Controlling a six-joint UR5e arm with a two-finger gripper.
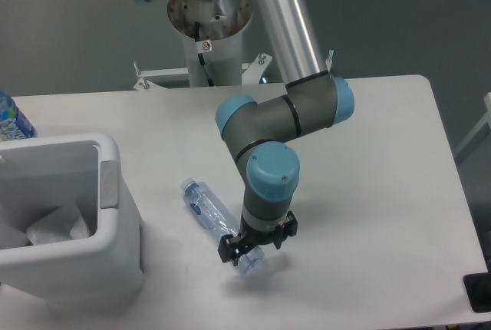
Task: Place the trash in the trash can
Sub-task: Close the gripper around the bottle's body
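Silver tube arm (285, 19), grey joints, light-blue caps, black jaws.

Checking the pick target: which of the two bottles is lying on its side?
The clear bottle on the table, lying flat under the gripper. The blue-and-white labelled bottle at the far left edge stands behind the trash can.

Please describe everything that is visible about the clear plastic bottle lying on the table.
The clear plastic bottle is long, see-through and faintly bluish, and looks slightly crushed. It lies on its side on the white table, running diagonally from upper left to lower right, to the right of the trash can and apart from it. The gripper is down over its lower right end, with fingers on either side. They do not press it yet.
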